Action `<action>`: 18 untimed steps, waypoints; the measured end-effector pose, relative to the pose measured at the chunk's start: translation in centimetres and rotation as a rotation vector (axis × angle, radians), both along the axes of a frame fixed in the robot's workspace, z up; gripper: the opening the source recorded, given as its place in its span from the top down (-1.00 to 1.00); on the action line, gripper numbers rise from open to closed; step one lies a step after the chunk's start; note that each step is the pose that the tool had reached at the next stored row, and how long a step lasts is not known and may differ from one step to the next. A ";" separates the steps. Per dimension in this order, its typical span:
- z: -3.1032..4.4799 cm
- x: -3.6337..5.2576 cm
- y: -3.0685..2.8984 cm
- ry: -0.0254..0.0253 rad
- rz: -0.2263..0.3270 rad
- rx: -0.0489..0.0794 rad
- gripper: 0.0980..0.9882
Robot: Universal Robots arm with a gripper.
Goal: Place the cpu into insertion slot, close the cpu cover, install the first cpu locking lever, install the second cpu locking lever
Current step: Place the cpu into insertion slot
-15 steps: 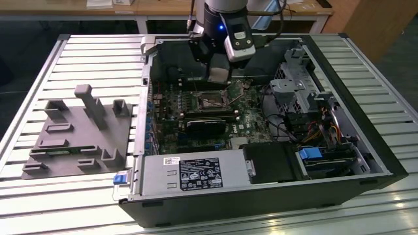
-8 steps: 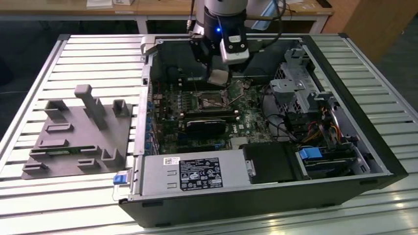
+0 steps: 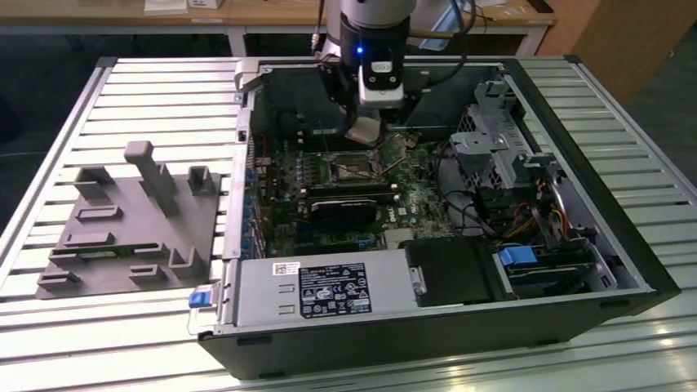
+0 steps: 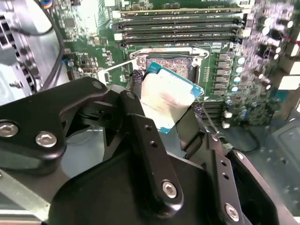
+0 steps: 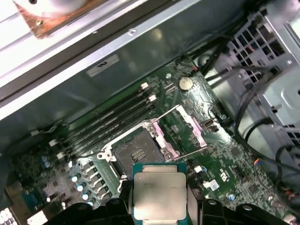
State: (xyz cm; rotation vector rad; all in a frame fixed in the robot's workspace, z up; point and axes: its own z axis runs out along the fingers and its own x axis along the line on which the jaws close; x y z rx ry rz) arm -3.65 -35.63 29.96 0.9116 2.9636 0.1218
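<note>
The exterior view overlooks the open black computer case [image 3: 436, 347] from above; both wrist views closely share its square black socket [image 4: 171, 64] [image 5: 136, 152].

We see a lab workshop. An opened computer case [image 3: 381, 351] lies on a slatted aluminium table [image 3: 163, 90], with wooden workbenches [image 3: 273, 12] beyond.

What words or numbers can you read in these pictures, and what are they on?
None can be read.
Label on the power supply: print too small.
Sticker on the case wall: blurred.
Top of the cpu: no print I can make out.
</note>
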 end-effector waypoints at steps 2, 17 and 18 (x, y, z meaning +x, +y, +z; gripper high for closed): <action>-0.05 0.00 0.00 0.0001 -0.036 0.000 0.00; -1.13 0.00 0.00 0.0001 -0.309 0.000 0.00; -1.21 0.00 0.00 0.0001 -0.327 0.000 0.00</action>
